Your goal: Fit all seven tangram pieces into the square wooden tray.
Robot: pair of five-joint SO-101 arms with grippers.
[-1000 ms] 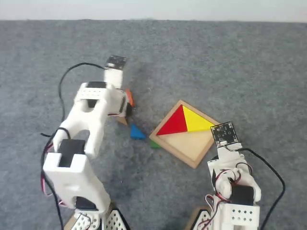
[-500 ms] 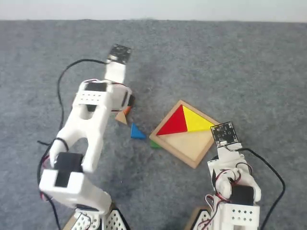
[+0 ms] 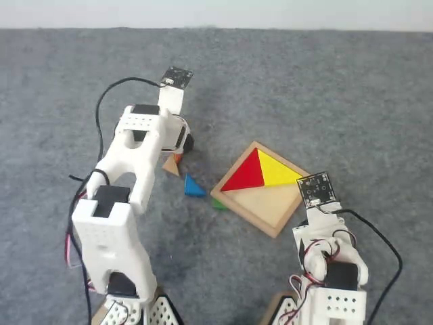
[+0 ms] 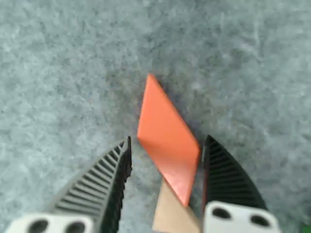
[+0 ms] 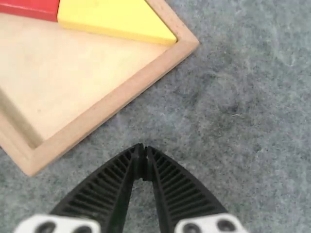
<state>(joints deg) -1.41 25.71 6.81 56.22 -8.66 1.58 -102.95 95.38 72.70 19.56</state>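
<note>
Open tool (image 4: 168, 141) straddles orange piece (image 4: 163, 128), maybe touching.

Red triangle (image 3: 245, 175) and yellow triangle (image 3: 277, 170) inside wooden tray (image 3: 267, 202); orange parallelogram (image 4: 167, 141) outside.

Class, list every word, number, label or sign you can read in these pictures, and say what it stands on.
No text can be read.
The wooden tray, red piece, yellow piece and orange piece: plain, no print.
The black circuit boards at the arms' wrists: any marking is too small to read.

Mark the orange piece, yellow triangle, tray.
orange piece (image 4: 167, 145), left wrist view, middle of its face.
yellow triangle (image 5: 112, 17), right wrist view, centre of its face.
tray (image 5: 121, 93), right wrist view, its wooden rim.
</note>
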